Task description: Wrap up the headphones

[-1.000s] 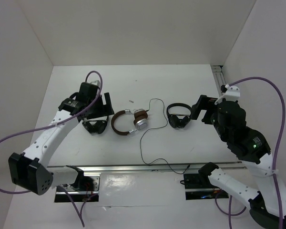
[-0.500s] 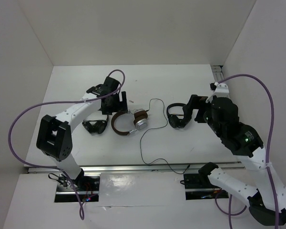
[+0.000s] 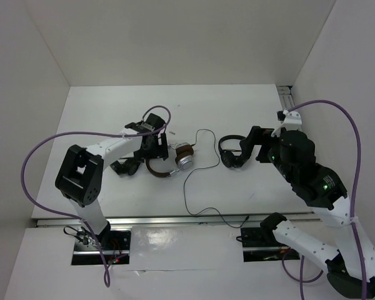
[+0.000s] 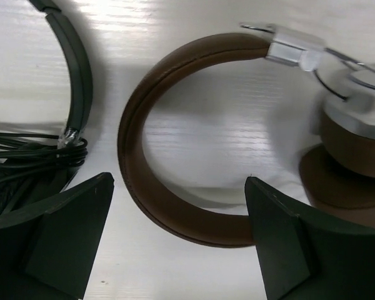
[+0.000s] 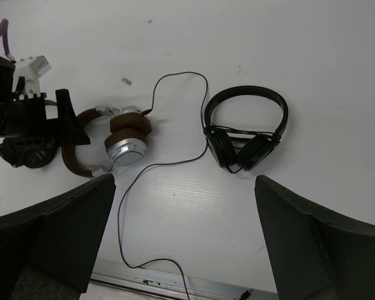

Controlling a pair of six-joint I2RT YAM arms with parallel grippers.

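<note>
Swinging in from above the small all-black headphones (image 3: 126, 166) at nine o'clock, the left arm now sits lower over the middle of the white table (image 3: 237, 106). The left gripper (image 4: 179, 180) is released and empty, its jaws a touch wider than a second ago. They straddle the curved band of the over-ear headphones with brown leather-like headband and silver metal earcups (image 3: 175, 161). That straddle looks like a setup for pinching the band. This pair lies flat at the centre, unmoved, cups toward three o'clock. Its long thin black cable (image 5: 122, 219) loops toward twelve, then trails off to six. The right gripper (image 5: 182, 181) has edged slightly inward and hangs high, spread wide and holding nothing. It is beside the second small black headphones (image 5: 247, 134) at three o'clock, probably waiting for the cable.
</note>
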